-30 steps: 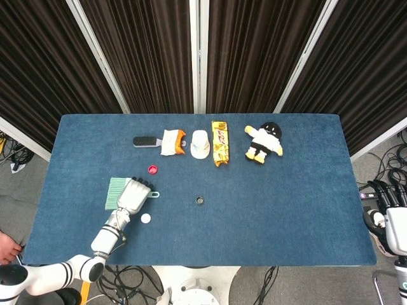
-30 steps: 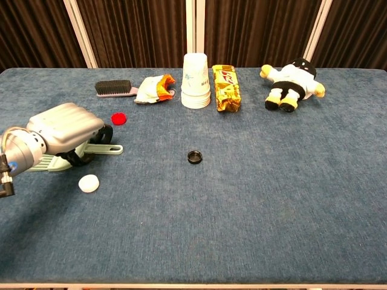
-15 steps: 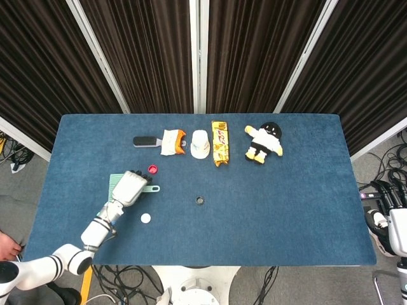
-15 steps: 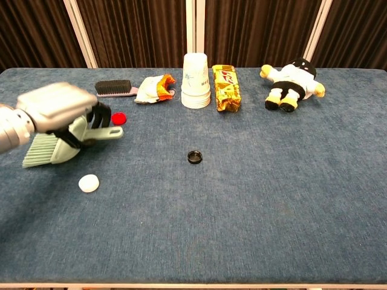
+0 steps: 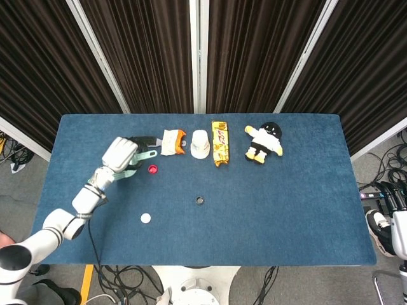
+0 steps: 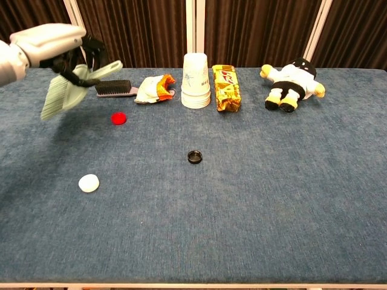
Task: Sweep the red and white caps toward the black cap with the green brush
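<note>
My left hand (image 5: 119, 154) (image 6: 48, 45) grips the green brush (image 6: 61, 96) by its handle and holds it in the air, bristles hanging down to the left. It hovers above the table's back left, beside the black hairbrush (image 6: 115, 88). The red cap (image 5: 152, 169) (image 6: 119, 118) lies just right of and below the hand. Nearer the front edge sits the white cap (image 5: 145, 218) (image 6: 89, 182). The black cap (image 5: 200, 201) (image 6: 194, 157) rests near the table's middle. My right hand (image 5: 395, 213) hangs off the table's right edge, mostly cut off.
Along the back stand a crumpled snack bag (image 5: 172, 141), stacked paper cups (image 5: 200, 143) (image 6: 196, 80), a yellow snack bar (image 5: 219, 142) and a plush doll (image 5: 264, 141). Dark curtains close off the rear of the blue table (image 5: 286, 210).
My left hand lifted the green brush off the table and carried it back and up, from beside the white cap to above the red cap. The caps did not move.
</note>
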